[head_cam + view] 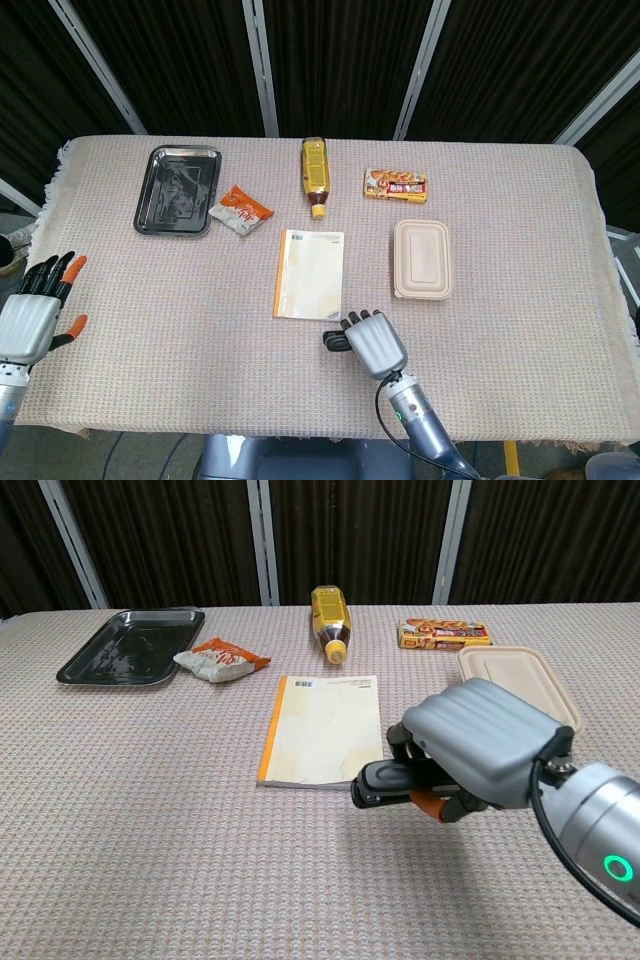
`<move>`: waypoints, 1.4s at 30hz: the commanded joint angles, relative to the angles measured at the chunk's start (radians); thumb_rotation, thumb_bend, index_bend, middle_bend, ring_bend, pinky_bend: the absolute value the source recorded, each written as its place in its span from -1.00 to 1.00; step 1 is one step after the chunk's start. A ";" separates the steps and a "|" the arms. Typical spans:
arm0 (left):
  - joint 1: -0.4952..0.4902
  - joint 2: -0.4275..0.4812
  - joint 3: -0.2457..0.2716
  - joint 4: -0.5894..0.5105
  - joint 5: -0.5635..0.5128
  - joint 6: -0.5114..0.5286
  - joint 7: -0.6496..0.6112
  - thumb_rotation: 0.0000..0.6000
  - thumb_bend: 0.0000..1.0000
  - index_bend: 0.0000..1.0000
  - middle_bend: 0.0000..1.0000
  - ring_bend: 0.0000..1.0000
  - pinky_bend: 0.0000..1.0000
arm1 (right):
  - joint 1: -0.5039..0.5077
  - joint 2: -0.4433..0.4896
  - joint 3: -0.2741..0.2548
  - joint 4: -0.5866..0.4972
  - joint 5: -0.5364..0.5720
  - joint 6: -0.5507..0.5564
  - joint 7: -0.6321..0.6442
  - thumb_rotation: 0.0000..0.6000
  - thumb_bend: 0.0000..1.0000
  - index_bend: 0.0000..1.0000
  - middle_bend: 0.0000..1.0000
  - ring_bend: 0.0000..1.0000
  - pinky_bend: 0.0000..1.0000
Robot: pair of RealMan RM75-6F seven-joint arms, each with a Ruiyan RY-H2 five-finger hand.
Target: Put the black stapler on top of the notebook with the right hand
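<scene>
Right hand (478,742) carries the black stapler (383,780) just off the notebook's (325,729) near right corner.
Its fingers (352,321) are wrapped around the stapler, which lies level and pointing left, its tip over the corner in the chest view. The left hand (32,315) sits at the surface's (180,300) left edge, fingers spread and holding nothing.

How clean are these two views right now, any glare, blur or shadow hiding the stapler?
Head view: sharp and evenly lit; the tray shows bright reflections; the right robot hand covers most of the stapler. Chest view: the stapler is in focus, with a soft shadow beneath it beside the notebook; the near forearm looks enlarged.
</scene>
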 commanded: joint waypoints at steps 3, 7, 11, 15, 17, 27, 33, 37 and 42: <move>-0.008 -0.005 -0.007 0.005 -0.029 -0.026 0.012 1.00 -0.35 -1.00 -1.00 -1.00 -0.79 | 0.076 -0.026 0.072 -0.014 0.092 -0.065 -0.065 1.00 -0.14 0.35 0.01 0.12 0.44; -0.013 -0.009 -0.010 0.008 -0.042 -0.038 0.017 1.00 -0.35 -1.00 -1.00 -1.00 -0.79 | 0.123 -0.039 0.111 -0.012 0.148 -0.085 -0.084 1.00 -0.14 0.35 0.01 0.12 0.44; -0.018 -0.012 -0.011 0.010 -0.051 -0.048 0.022 1.00 -0.36 -1.00 -1.00 -1.00 -0.79 | 0.163 -0.050 0.134 0.003 0.189 -0.100 -0.094 1.00 -0.14 0.35 0.01 0.12 0.44; -0.022 -0.014 -0.014 0.014 -0.063 -0.059 0.025 1.00 -0.35 -1.00 -1.00 -1.00 -0.79 | 0.204 -0.063 0.153 0.027 0.227 -0.118 -0.099 1.00 -0.14 0.35 0.01 0.12 0.44; -0.025 -0.016 -0.017 0.017 -0.072 -0.066 0.029 1.00 -0.35 -1.00 -1.00 -1.00 -0.79 | 0.228 -0.071 0.165 0.047 0.250 -0.132 -0.094 1.00 -0.14 0.35 0.01 0.12 0.44; -0.053 -0.033 -0.029 0.040 -0.128 -0.134 0.046 1.00 -0.35 -1.00 -1.00 -1.00 -0.79 | 0.336 -0.101 0.211 0.163 0.333 -0.200 -0.040 1.00 -0.14 0.35 0.01 0.12 0.44; -0.063 -0.036 -0.038 0.052 -0.153 -0.155 0.041 1.00 -0.35 -1.00 -1.00 -1.00 -0.79 | 0.397 -0.119 0.228 0.227 0.375 -0.224 -0.020 1.00 -0.14 0.35 0.01 0.12 0.44; -0.066 -0.035 -0.042 0.058 -0.164 -0.162 0.032 1.00 -0.35 -1.00 -1.00 -1.00 -0.79 | 0.441 -0.135 0.233 0.272 0.405 -0.242 -0.014 1.00 -0.14 0.35 0.01 0.12 0.44; -0.068 -0.034 -0.046 0.071 -0.182 -0.173 0.023 1.00 -0.35 -1.00 -1.00 -1.00 -0.79 | 0.503 -0.163 0.243 0.359 0.439 -0.284 0.017 1.00 -0.14 0.34 0.01 0.12 0.44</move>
